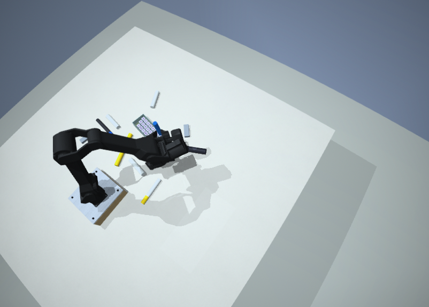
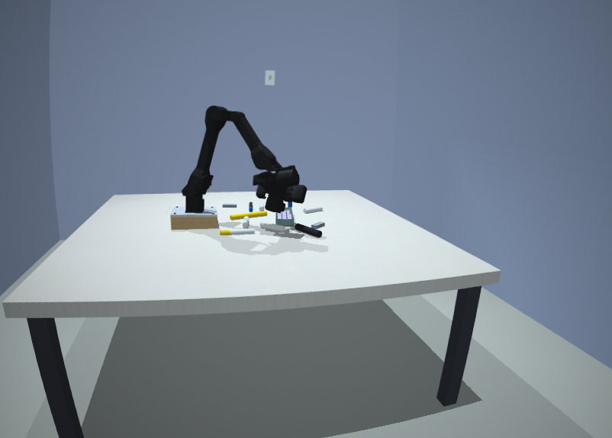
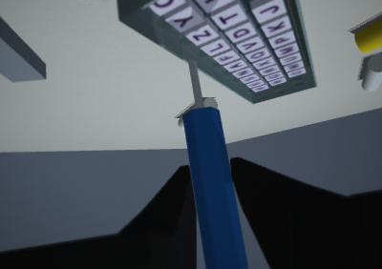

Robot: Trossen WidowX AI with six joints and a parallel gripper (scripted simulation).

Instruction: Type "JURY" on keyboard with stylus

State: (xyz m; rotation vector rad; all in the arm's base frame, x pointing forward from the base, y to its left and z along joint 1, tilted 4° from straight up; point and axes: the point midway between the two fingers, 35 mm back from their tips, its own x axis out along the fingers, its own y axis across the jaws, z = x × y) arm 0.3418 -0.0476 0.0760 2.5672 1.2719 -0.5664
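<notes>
The stylus (image 1: 157, 127) (image 2: 290, 204) (image 3: 210, 197) has a blue body and a thin grey tip. My gripper (image 3: 210, 171) is shut on the blue body, with a black finger on each side. The arm's wrist parts hide the fingers in the top view. The keyboard (image 1: 138, 119) (image 2: 285, 221) (image 3: 143, 21) is a dark green slab with pale lettered keys. In the wrist view the tip overlaps its long side wall, close to the Z and L keys; contact cannot be told. The Y key (image 3: 181, 23) and J key (image 3: 271, 10) are at the upper end of that view.
A black marker (image 1: 197, 150) (image 2: 307, 230) and a grey block (image 1: 186, 130) (image 2: 317, 224) (image 3: 24, 64) lie near the keyboard. A white stick (image 1: 154, 99) (image 2: 313, 210) lies beyond it. A yellow stick (image 1: 119, 159) (image 2: 248, 215) and a yellow-ended white marker (image 1: 151, 190) (image 2: 242, 231) lie nearer the base.
</notes>
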